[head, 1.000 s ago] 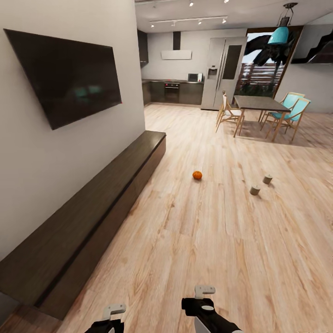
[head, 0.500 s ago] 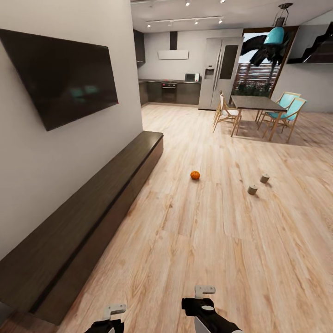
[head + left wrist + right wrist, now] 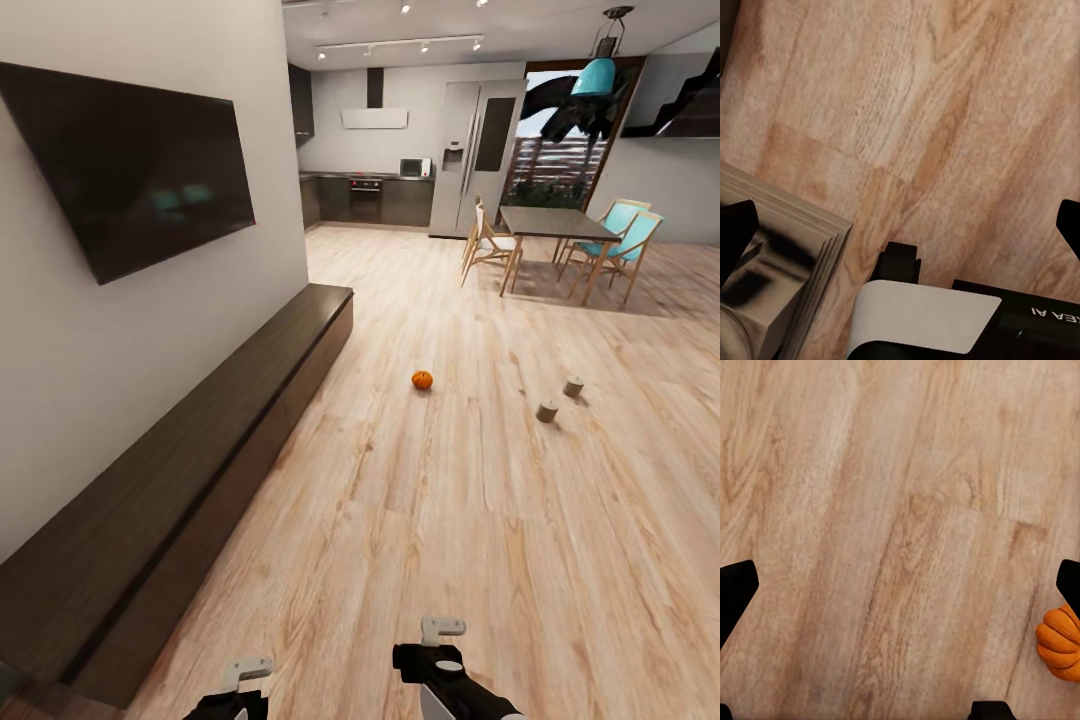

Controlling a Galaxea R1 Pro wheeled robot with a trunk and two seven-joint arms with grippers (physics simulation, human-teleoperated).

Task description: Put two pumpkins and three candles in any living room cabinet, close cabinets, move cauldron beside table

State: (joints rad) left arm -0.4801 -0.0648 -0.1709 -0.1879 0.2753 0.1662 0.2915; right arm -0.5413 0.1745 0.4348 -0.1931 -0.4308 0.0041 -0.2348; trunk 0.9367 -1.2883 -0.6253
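One small orange pumpkin (image 3: 422,380) lies on the plank floor mid-room, well ahead of me. A second ribbed orange pumpkin (image 3: 1062,642) lies on the floor close to one fingertip of my right gripper (image 3: 900,585), which is open and empty. Two stubby tan candles (image 3: 547,411) (image 3: 573,387) stand on the floor to the right of the far pumpkin. The long, low dark cabinet (image 3: 200,440) runs along the left wall, its fronts closed. My left gripper (image 3: 900,225) is open over the floor, with a ridged, square-edged object under one finger. Both grippers (image 3: 245,670) (image 3: 441,632) hang low at the front. The cauldron is out of view.
A black TV (image 3: 130,165) hangs on the wall above the cabinet. Far back on the right stands a dining table (image 3: 552,222) with wooden and teal chairs (image 3: 625,240). The kitchen with its fridge (image 3: 478,158) lies beyond. Wide wood floor (image 3: 450,520) stretches between me and the objects.
The whole picture shifted slightly left and up since one second ago, so the camera moved. Pumpkin, candles and both grippers have not moved.
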